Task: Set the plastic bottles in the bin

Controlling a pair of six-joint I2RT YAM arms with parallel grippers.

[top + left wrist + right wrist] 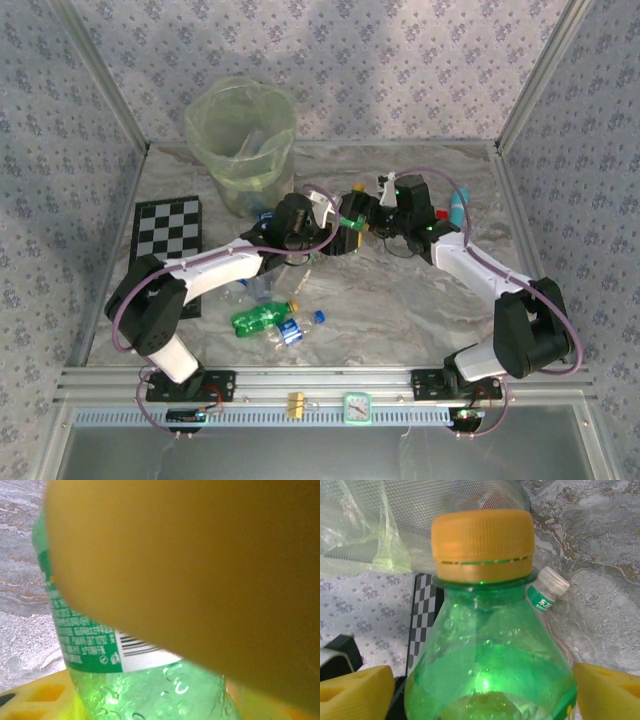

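My left claw point(336, 235) looks clamped on the green bottle point(350, 221) at its label. My right claw point(373, 217) stands open around the same bottle's shoulder, pads just off it. The bottle hangs between the arms, near the bin point(212, 150) but not in it. Through the liner I make out a few bottles inside. On the desk point(400, 300) by my left arm, a second green bottle point(262, 317), a blue-labelled bottle point(296, 328) and some clear ones still wait, so I judge the job less than half done.
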